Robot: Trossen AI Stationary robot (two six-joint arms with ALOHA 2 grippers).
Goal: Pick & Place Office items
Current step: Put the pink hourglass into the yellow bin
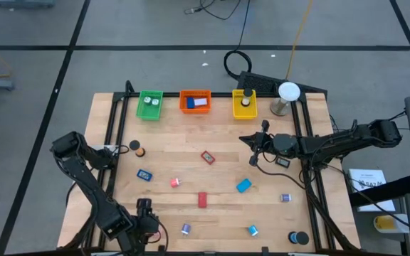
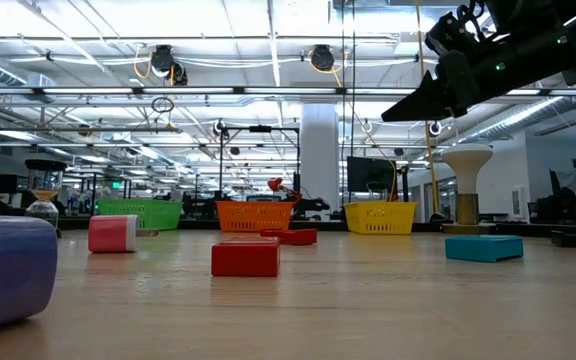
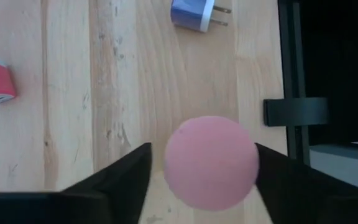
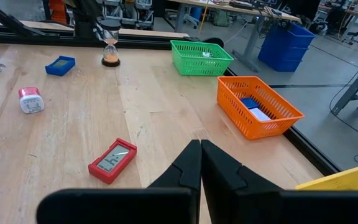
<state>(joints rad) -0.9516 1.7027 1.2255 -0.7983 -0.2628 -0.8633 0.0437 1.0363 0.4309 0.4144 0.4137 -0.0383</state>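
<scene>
Grasp step: at the high view's lower left, the left gripper (image 3: 202, 171) straddles a pink-topped hourglass (image 3: 211, 162), fingers not yet clamped. Next: clench, lift, carry to a tray. The right gripper (image 4: 201, 163) hovers clenched, empty.

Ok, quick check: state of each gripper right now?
Left gripper: open, fingers either side of a pink-topped hourglass, grip cannot be told.
Right gripper: shut, empty, above the table.
</scene>
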